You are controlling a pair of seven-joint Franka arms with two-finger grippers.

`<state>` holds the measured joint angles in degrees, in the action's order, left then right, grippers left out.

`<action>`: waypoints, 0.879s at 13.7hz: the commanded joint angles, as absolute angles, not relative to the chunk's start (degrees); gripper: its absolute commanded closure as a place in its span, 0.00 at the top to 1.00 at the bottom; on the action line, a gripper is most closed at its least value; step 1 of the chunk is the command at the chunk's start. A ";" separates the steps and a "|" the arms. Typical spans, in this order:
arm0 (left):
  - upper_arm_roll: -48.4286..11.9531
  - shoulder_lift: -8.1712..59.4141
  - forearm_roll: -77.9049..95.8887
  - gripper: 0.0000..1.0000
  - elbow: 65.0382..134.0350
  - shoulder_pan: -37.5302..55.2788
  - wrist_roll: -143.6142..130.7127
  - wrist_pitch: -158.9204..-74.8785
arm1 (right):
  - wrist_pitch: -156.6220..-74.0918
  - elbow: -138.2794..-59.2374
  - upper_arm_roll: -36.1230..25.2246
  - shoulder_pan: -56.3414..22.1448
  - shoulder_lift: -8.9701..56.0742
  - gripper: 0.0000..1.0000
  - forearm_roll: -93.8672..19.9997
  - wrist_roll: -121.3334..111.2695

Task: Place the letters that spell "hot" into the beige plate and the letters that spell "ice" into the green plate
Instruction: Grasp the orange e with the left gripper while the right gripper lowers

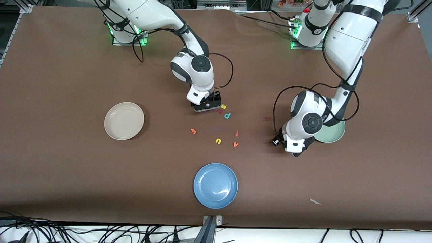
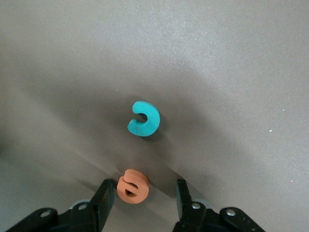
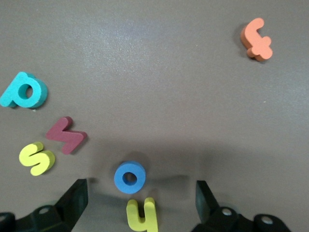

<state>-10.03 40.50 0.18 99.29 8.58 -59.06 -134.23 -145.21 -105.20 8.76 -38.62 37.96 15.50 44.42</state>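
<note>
left gripper [image 2: 141,199] low at table beside green plate [image 1: 332,135], fingers parted astride orange e [image 2: 133,185], c [image 2: 144,119] near | right gripper [image 3: 141,200] spread wide around o [image 3: 129,177], h [image 3: 142,214] | beige plate [image 1: 124,120] well apart

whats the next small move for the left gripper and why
Probably finish closing on the orange e. The left gripper stands low at the table with its fingers on either side of that letter and gaps still showing, while the teal c lies clear ahead of it.

Brown-covered table [image 1: 60,168], cables [image 1: 101,233] along its edge
</note>
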 commanded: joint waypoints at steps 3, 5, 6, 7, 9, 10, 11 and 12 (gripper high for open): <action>-9.67 38.94 0.79 0.61 100.90 8.26 -56.87 -132.98 | -146.16 -105.91 9.67 -37.79 37.62 0.88 16.17 44.74; -9.67 38.94 0.79 0.54 100.90 8.26 -56.78 -132.98 | -146.42 -105.65 9.67 -37.79 37.97 0.84 16.17 44.74; -9.67 38.94 0.79 0.46 100.90 8.26 -56.78 -132.98 | -146.43 -105.47 9.67 -38.05 38.49 0.80 16.26 44.74; -9.67 38.94 0.79 0.37 100.90 8.35 -56.78 -132.98 | -146.43 -105.38 9.67 -38.14 38.58 0.75 16.26 44.74; -9.67 39.02 0.79 0.24 100.81 8.35 -56.69 -132.98 | -146.43 -105.12 9.67 -38.14 38.58 0.63 16.08 44.74; -9.67 39.02 0.79 0.18 100.81 8.35 -56.60 -132.98 | -146.43 -105.03 9.67 -38.14 38.58 0.57 16.08 44.74; -9.67 38.94 0.79 0.11 100.55 8.35 -56.60 -132.98 | -146.43 -104.94 9.67 -38.14 38.58 0.50 16.08 44.74; -9.67 38.67 0.70 0.05 100.20 8.26 -56.43 -132.89 | -146.43 -104.59 9.67 -38.14 38.50 0.49 16.08 45.08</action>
